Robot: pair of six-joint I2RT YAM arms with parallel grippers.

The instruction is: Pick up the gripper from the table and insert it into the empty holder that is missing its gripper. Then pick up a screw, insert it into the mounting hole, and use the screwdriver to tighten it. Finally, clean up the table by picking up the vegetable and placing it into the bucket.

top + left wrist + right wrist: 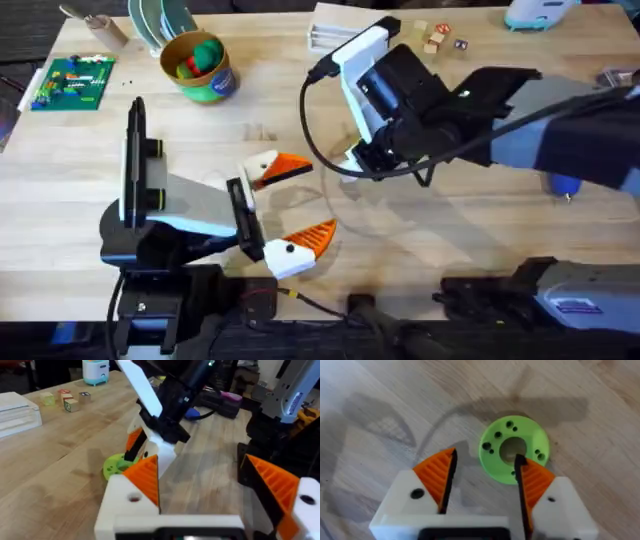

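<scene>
Bucket (200,68) at far left of table (90,190) already holds vegetables; mount and screw steps can't be confirmed.
Right gripper (482,477), fingers apart, hovers over green holed disc (514,449) mid-table, as right wrist shows; overhead hides the disc. Left gripper (300,205), near left, fingers apart, empty. Screwdriver (563,183) lies far right.

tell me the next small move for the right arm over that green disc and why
Probably lower the right gripper a little and close on the green disc. Its fingers are open just above the table, one orange pad already overlapping the disc's near edge, the other beside it. Nothing is held yet. The left gripper waits open nearby.
</scene>
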